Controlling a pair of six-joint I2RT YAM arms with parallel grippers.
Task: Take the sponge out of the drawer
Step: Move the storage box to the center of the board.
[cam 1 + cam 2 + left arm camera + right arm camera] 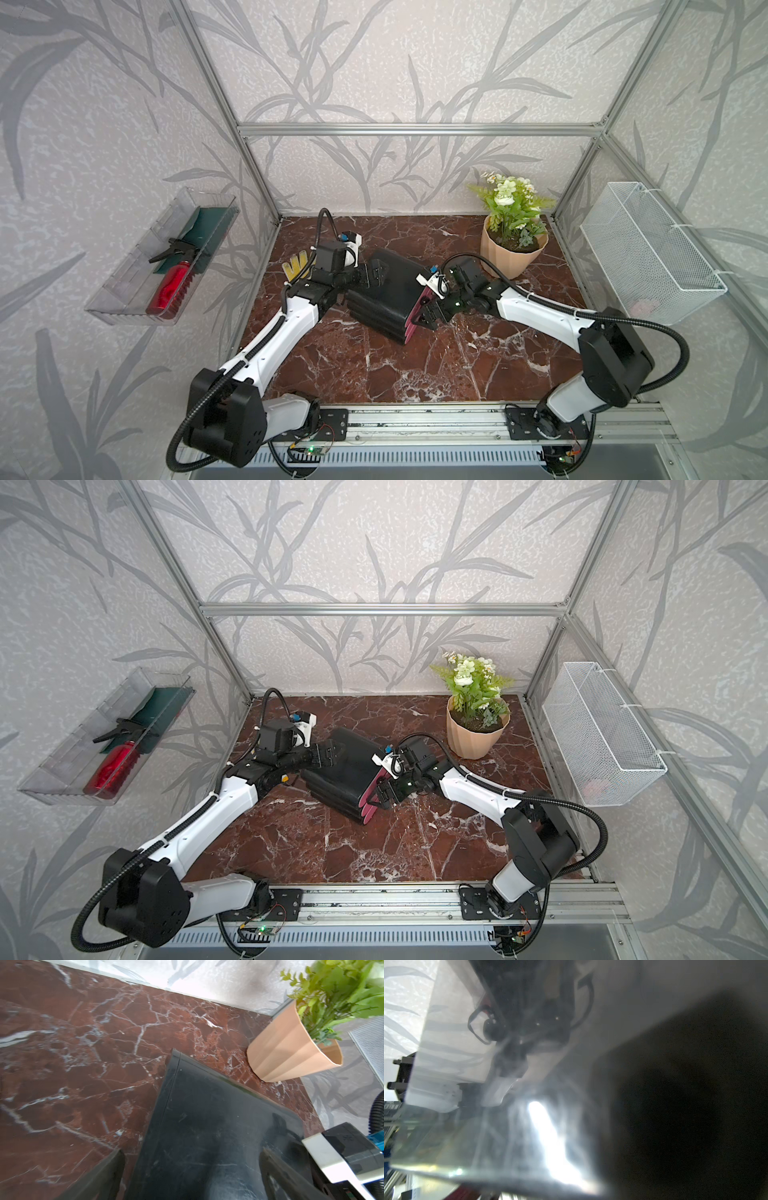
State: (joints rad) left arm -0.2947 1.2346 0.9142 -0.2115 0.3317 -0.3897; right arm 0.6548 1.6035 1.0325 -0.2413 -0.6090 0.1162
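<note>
The brown marbled surface [374,365] carries some loose items. Two white and black arms reach onto it from a front rail.

A white wire basket [648,257] hangs on the right wall. A clear tray [124,291] hangs on the left wall and holds a red spray bottle [170,286] lying on a dark green cloth [208,232].

A black drawer unit [386,291] stands near the centre of the surface, turned at an angle. Its pink drawer fronts [415,318] face the right arm and appear shut. Something pinkish shows faintly in the white wire basket, but what it is cannot be told, and neither can the place of the sponge.

A beige pot [511,253] with a green plant stands near the back right corner, apart from the drawer unit.

The left fingers [374,272] are at the rear top edge of the drawer unit. They are spread wide. In the left wrist view, one finger [104,1176] lies beside the unit and the other lies over its top. They hold nothing.

The right fingers [424,311] are at the pink fronts and spread wide. Whether they touch a handle cannot be told, because the right wrist view is blurred.

A yellow object [297,266] lies behind the left arm, partly hidden.
</note>
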